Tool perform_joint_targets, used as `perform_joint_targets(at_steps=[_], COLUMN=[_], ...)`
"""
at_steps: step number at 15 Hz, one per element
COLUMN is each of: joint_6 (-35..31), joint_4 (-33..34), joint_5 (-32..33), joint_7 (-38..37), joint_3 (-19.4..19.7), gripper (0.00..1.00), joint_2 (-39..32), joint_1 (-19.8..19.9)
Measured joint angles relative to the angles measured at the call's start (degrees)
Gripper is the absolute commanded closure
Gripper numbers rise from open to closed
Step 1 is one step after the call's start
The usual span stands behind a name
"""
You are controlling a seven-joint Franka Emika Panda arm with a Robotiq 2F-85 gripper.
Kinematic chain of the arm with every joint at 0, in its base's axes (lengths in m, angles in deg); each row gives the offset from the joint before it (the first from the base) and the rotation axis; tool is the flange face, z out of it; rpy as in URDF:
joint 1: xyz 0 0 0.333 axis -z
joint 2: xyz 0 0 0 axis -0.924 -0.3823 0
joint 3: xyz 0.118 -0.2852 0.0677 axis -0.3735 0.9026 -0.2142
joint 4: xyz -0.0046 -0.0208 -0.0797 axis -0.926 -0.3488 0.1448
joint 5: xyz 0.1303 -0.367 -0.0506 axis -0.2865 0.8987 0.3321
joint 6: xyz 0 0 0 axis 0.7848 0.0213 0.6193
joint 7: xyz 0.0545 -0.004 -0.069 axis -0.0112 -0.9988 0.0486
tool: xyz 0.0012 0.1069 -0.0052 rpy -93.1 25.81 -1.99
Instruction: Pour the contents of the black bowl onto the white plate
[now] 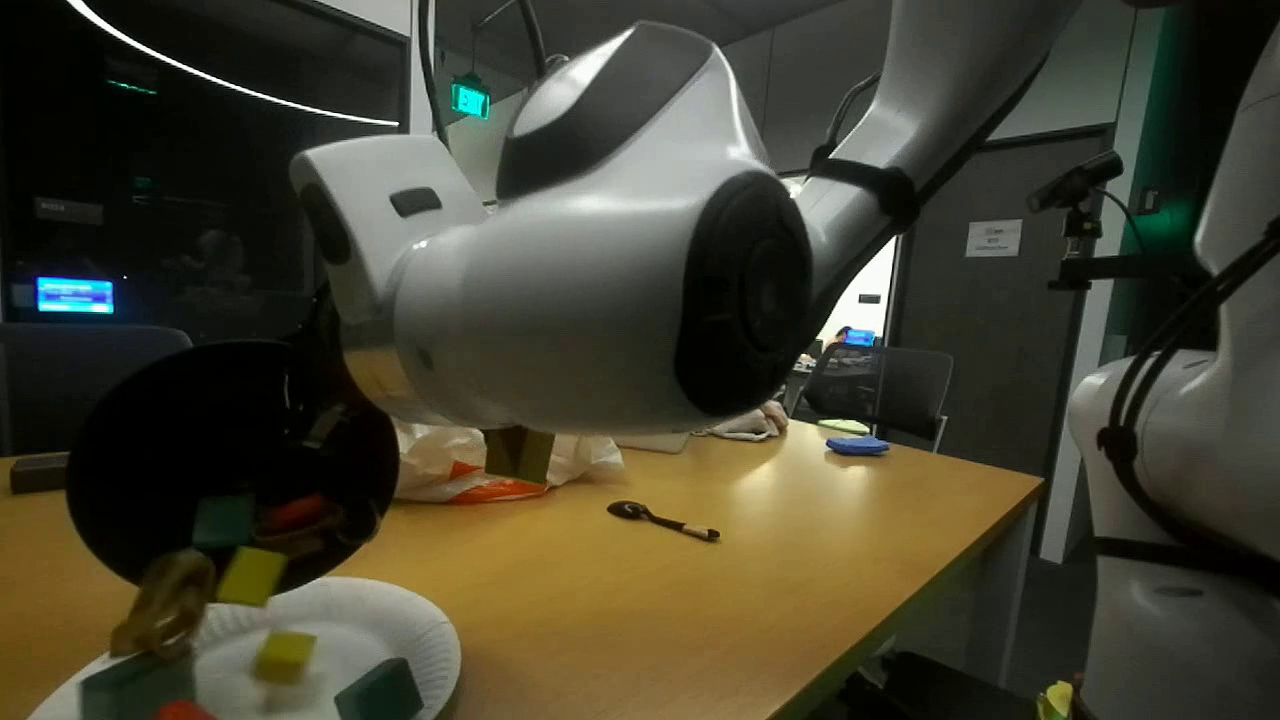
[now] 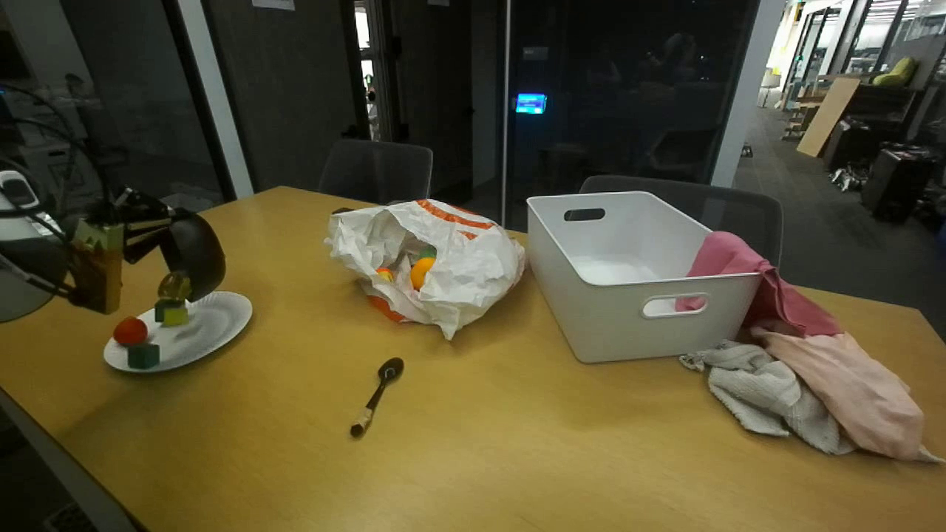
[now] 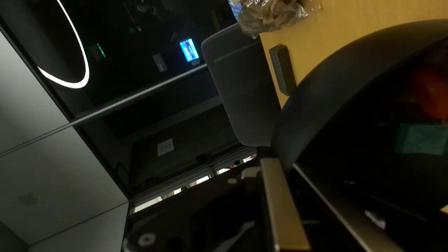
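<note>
The black bowl (image 1: 150, 440) is tipped on its side above the white plate (image 1: 435, 640), its mouth facing down toward it. In an exterior view the bowl (image 2: 203, 251) hangs over the plate (image 2: 222, 325). My gripper (image 3: 282, 163) is shut on the bowl's rim. A green block (image 1: 222, 520) and a red item (image 1: 295, 513) are still inside the bowl. A yellow block (image 1: 252, 577) and a brown ring-like item (image 1: 165, 605) are at the bowl's lower lip, apparently falling. A red ball (image 2: 131, 331), a green block (image 2: 143, 356) and a yellow block (image 2: 176, 316) are at the plate.
A black spoon (image 2: 380, 391) lies on the table. A crumpled white bag (image 2: 480, 273) with items inside, a white bin (image 2: 635, 318) and cloths (image 2: 850, 384) stand farther along. A dark block (image 3: 282, 70) lies beyond the bowl. A blue cloth (image 1: 857, 446) lies near the table's edge.
</note>
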Motion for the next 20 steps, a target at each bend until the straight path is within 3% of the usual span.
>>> perform_joint_targets(at_steps=[5, 13, 20], joint_6=[2.0, 5.6, 8.78], joint_4=[-3.47, -4.29, -5.92], joint_5=[4.33, 8.19, 19.0], joint_7=[-1.79, -4.53, -7.14], joint_3=[1.45, 0.27, 0.57], gripper=[0.92, 0.92, 0.92], joint_2=[-0.26, 0.46, 0.07], joint_1=[0.17, -1.39, -1.69])
